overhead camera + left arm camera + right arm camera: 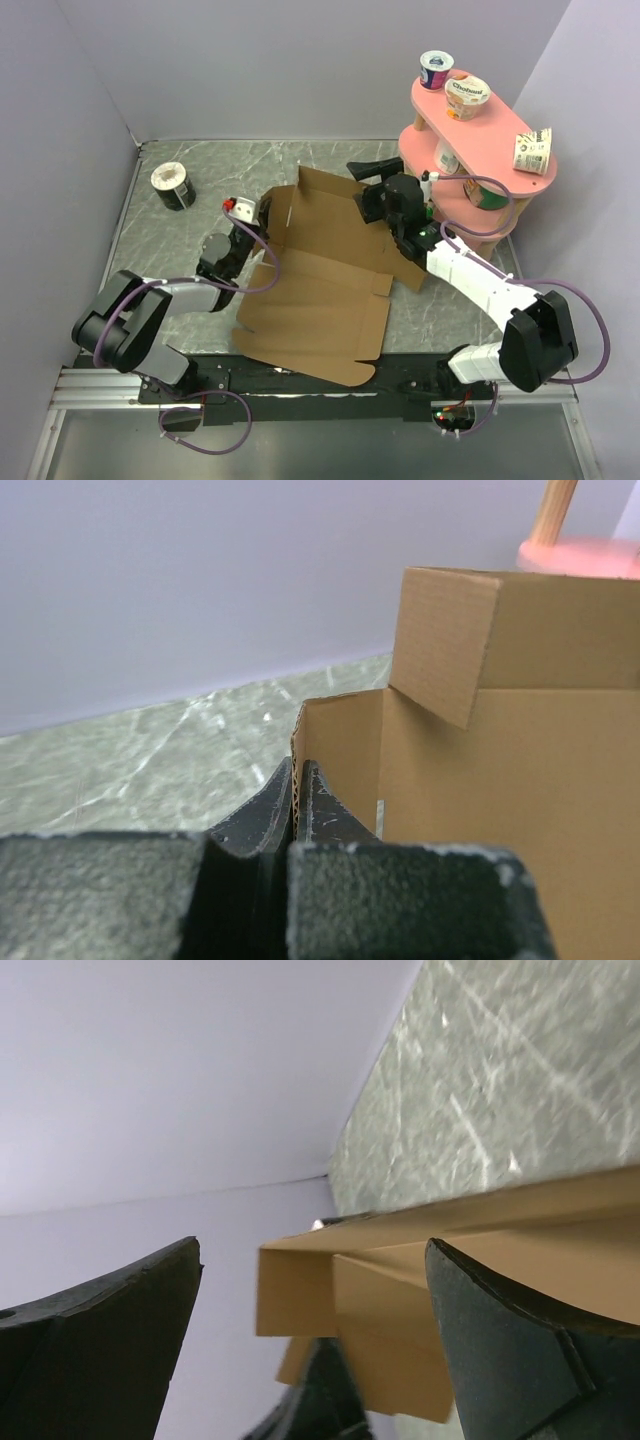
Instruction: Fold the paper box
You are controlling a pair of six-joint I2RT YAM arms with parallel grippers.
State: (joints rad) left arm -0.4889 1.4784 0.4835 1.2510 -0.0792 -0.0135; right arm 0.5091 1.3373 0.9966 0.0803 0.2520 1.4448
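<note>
The paper box [320, 295] is a brown corrugated sheet lying partly folded in the middle of the table, with its left and back walls raised. My left gripper [258, 218] is shut on the upright left wall. In the left wrist view the cardboard edge [296, 742] is pinched between the two black fingers [330, 815] of the left gripper [297, 785]. My right gripper [368, 187] hovers at the box's back right corner, open. In the right wrist view the right gripper [312, 1245] has its fingers spread wide around a folded cardboard flap [400, 1310], not touching it.
A pink two-tier shelf [500, 135] with several yogurt cups stands at the back right, close to the right arm. A dark round tub [173, 185] sits at the back left. Lilac walls enclose the marbled table [220, 165] on three sides.
</note>
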